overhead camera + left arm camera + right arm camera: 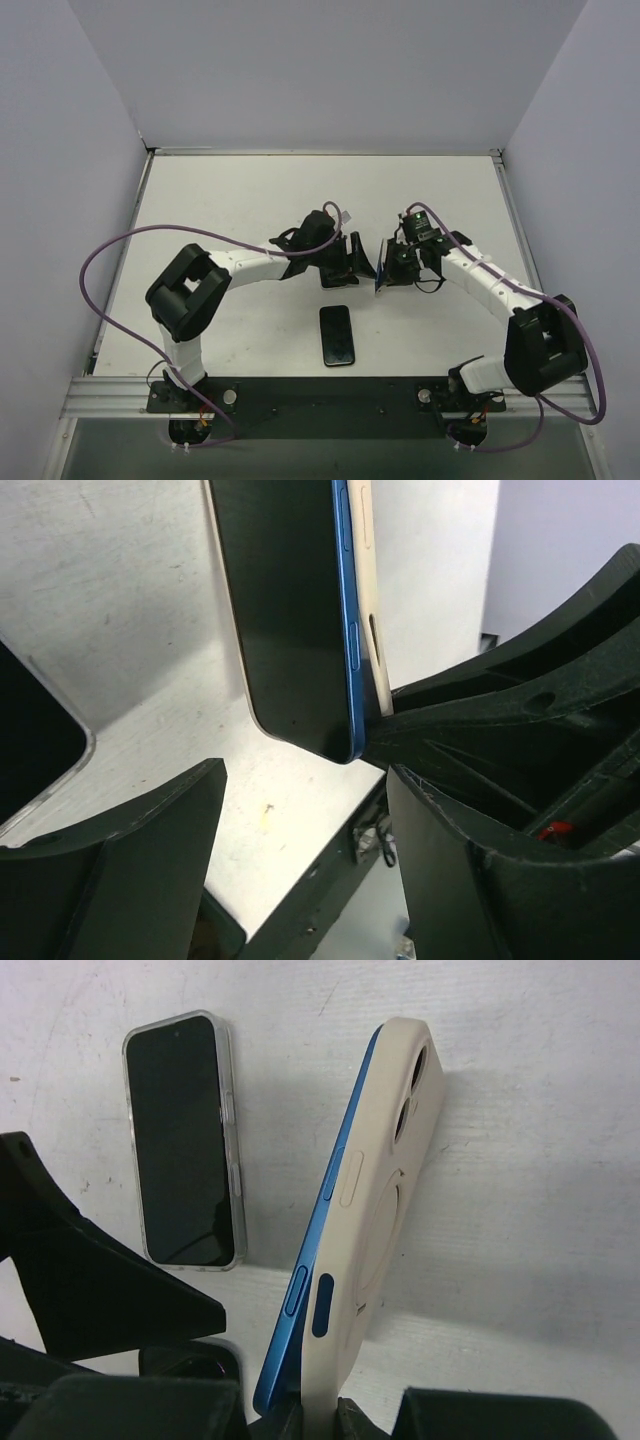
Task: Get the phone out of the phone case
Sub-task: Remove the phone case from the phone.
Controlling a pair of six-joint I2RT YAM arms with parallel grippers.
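Observation:
My right gripper [322, 1426] is shut on the bottom edge of a cream phone case [385, 1190] and holds it on edge above the table. A blue phone [308, 1275] sits in the case, and its lower side has come away from the case wall. In the top view the right gripper [396, 266] and my left gripper [356, 258] face each other at mid-table. The left gripper [303, 815] is open and empty. Its fingers [130, 865] straddle the space just below the phone's dark screen [285, 610] without touching it.
A second phone in a clear case [183, 1140] lies flat, screen up, on the white table [230, 200] in front of the arms; it also shows in the top view [337, 335]. Purple cables loop beside both arms. Walls enclose the table on three sides.

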